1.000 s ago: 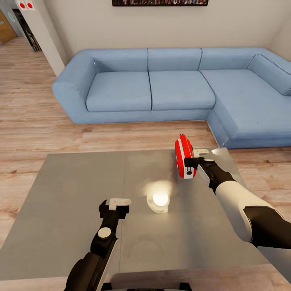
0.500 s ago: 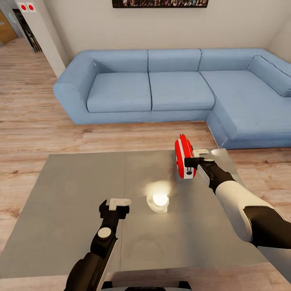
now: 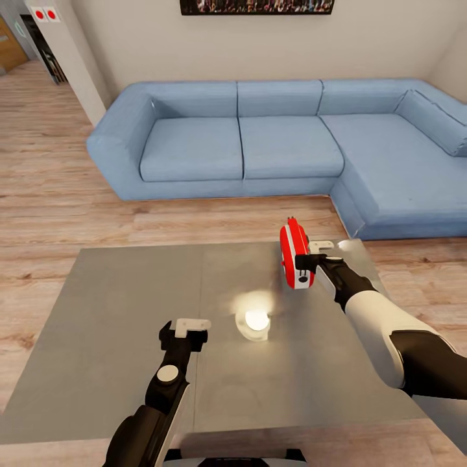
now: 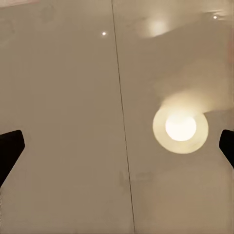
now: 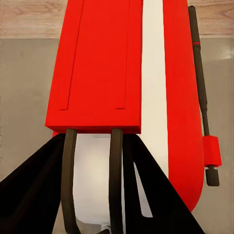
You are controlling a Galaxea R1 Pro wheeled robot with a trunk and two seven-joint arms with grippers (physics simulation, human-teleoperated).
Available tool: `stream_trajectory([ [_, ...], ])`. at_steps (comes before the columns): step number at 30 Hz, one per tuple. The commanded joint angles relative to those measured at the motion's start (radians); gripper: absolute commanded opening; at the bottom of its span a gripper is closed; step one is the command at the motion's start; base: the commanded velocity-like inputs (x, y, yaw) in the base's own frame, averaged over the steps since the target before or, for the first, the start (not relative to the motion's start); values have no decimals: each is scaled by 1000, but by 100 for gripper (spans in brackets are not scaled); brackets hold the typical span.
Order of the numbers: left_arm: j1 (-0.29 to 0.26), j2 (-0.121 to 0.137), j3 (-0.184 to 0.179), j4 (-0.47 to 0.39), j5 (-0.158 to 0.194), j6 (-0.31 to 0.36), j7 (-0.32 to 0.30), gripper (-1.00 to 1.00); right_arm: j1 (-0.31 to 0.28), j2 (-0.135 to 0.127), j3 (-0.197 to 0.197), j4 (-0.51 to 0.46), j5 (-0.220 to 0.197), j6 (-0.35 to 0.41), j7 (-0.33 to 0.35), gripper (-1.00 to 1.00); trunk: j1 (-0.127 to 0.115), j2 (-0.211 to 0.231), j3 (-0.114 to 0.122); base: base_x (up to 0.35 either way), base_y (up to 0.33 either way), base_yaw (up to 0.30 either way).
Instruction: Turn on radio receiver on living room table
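- Radio receiver (image 3: 294, 253) is held on edge in the right gripper above the far right part of the table (image 3: 117, 324), a narrow red face with a white band turned toward the head camera.
- Right gripper (image 3: 310, 259) is at the receiver's right side — one dark finger lies across the lower front face. In the right wrist view the fingers (image 5: 34, 190) frame the white end of the receiver (image 5: 107, 68) at contact range. The jaws clamp it.
- Left gripper (image 3: 183, 330) hovers over the near middle of the table, spread wide and empty; in the left wrist view its fingertips (image 4: 9, 151) sit at opposite edges of the picture, over the seam and a small glowing lamp on the table.
- Risk: the receiver is tall and thin in the right gripper. A sideways push from the right gripper would likely tip it flat or slide it toward the table's far edge, well before any switch is pressed.
- Risk: the dial is not visible from here, so a press may land on the wrong face.
- Orientation: long axis runs roughly away from the robot toward the sofa (image 3: 285, 143); a thin black antenna (image 5: 200, 92) lies along the edge, folded down.
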Motion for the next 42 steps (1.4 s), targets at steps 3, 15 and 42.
stream_trajectory([
  [3,0,0,0,0,0,0,0,100,0,0,0,-1,0,0,-1,-100,-12,21,10,0,0,0],
  [15,0,0,0,1,1,0,0,100,0,1,0,-1,0,0,-1,-100,-58,105,47,0,0,0],
  [42,0,0,-2,-2,2,-2,-1,100,0,-6,0,1,4,5,189,-100,-127,231,104,0,0,0],
])
